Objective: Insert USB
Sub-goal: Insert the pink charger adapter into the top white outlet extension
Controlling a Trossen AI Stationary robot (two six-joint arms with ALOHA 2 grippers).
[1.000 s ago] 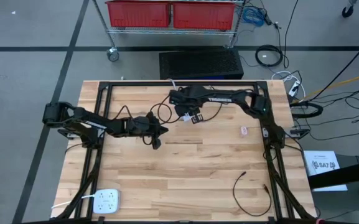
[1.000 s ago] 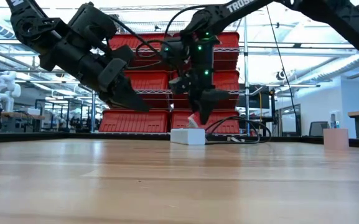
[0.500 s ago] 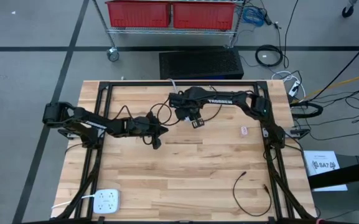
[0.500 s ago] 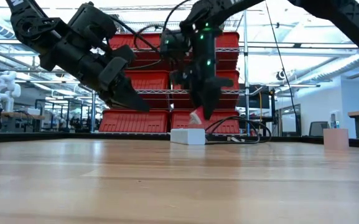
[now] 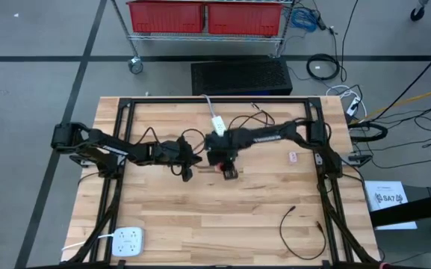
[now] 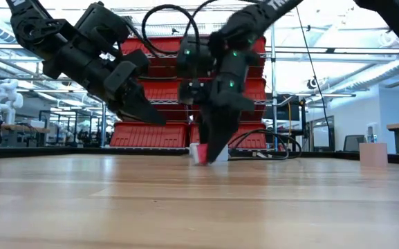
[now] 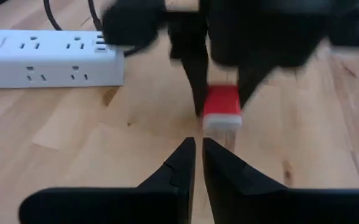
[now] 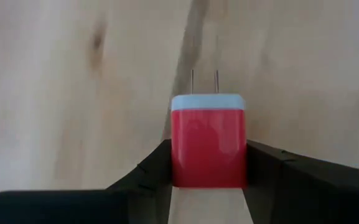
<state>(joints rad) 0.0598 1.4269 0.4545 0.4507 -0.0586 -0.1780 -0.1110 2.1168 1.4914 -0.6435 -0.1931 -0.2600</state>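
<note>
While the red USB wall charger sits clamped between the right gripper's two fingers, its white face and two metal prongs point down at the wooden table, just above the boards near the table's middle. Just beside it, the left gripper hovers with its fingertips almost together, holding nothing. Behind them, toward the table's far edge, lies a white power strip.

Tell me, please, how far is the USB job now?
Done: the right gripper has picked up the red charger. In hand: it holds it just above the table, prongs down. Left: the left gripper is empty, the black cable lies loose, nothing inserted yet.
</note>
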